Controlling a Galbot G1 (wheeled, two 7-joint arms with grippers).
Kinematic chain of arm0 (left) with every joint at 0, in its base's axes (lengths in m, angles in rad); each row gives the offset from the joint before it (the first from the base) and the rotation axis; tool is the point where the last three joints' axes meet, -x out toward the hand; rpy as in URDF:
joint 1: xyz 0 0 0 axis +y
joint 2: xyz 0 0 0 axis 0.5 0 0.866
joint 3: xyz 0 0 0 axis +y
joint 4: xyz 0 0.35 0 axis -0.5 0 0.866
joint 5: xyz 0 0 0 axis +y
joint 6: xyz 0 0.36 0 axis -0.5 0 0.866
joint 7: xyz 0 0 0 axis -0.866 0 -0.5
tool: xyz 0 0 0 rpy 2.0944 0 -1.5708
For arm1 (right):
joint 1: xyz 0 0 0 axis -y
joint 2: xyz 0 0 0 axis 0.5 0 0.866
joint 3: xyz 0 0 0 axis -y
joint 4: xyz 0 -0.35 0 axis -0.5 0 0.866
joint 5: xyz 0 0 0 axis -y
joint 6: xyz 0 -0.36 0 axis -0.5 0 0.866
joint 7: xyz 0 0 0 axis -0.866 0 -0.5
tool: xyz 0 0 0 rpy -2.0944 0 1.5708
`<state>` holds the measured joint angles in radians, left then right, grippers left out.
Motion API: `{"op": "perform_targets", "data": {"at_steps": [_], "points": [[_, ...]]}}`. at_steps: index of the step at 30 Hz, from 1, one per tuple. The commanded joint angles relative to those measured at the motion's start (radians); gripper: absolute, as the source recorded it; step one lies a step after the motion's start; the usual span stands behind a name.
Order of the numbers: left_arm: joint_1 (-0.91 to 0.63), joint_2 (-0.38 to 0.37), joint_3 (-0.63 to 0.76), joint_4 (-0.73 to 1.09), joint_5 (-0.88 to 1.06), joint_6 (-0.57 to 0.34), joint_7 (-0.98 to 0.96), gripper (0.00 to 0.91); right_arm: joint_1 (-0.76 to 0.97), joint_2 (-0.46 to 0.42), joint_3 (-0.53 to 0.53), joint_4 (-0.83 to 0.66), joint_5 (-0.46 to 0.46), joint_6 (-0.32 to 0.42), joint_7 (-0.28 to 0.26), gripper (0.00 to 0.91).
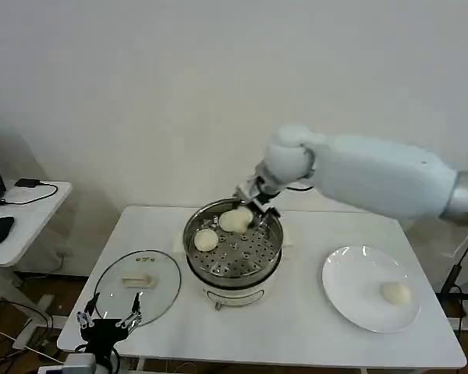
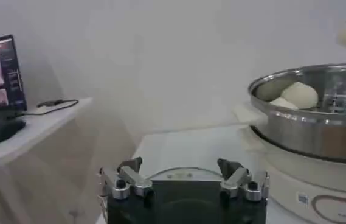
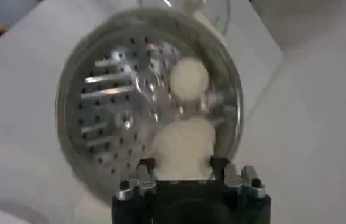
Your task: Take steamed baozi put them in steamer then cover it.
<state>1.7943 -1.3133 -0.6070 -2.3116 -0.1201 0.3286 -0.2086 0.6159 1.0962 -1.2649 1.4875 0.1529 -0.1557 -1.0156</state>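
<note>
A white table (image 1: pixel 296 327) is seen from the head camera, with the steamer (image 1: pixel 234 269) near its middle. The right gripper (image 1: pixel 253 209) is held over the steamer's rim at about one o'clock, and its jaws are clenched on a bun (image 1: pixel 235 221); from the right wrist camera the held bun (image 3: pixel 183 146) is seen pinched between the two fingers (image 3: pixel 143 173) above the perforated tray (image 3: pixel 112 109). A second bun (image 1: pixel 206 240) lies on the tray at about nine o'clock of the pot. A third bun (image 1: pixel 395 293) rests on the white plate (image 1: pixel 351 273), at three o'clock of the steamer. The glass lid (image 1: pixel 164 273) lies flat on the table at about eight o'clock of the steamer. The left gripper (image 1: pixel 109 321) is parked at the table's near edge just beside the lid, its jaws released and nothing between them.
</note>
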Motion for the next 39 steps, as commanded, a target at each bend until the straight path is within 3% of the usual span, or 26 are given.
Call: {"op": "perform_targets", "data": {"at_steps": [1, 8, 13, 28, 36, 39], "points": [[0.004, -0.006, -0.005, 0.0, -0.004, -0.002, 0.0, 0.907, -0.03, 0.114, -0.071, 0.003, -0.077, 0.185, -0.015, 0.645], [-0.001, -0.007, -0.005, 0.01, -0.005, -0.003, 0.0, 0.907, -0.059, 0.108, -0.082, -0.005, -0.121, 0.26, -0.014, 0.655], [-0.008, -0.008, -0.005, 0.017, -0.008, -0.004, 0.0, 0.907, -0.079, 0.116, -0.076, -0.032, -0.223, 0.307, -0.006, 0.645], [-0.019, -0.006, -0.005, 0.028, -0.012, -0.005, 0.0, 0.907, -0.102, 0.118, -0.075, -0.068, -0.233, 0.329, -0.001, 0.645], [-0.019, -0.007, -0.004, 0.03, -0.013, -0.005, 0.0, 0.907, -0.116, 0.115, -0.076, -0.065, -0.235, 0.33, -0.005, 0.695], [-0.019, -0.007, -0.004, 0.03, -0.013, -0.005, 0.0, 0.907, -0.116, 0.113, -0.076, -0.065, -0.236, 0.332, -0.006, 0.756]]}}
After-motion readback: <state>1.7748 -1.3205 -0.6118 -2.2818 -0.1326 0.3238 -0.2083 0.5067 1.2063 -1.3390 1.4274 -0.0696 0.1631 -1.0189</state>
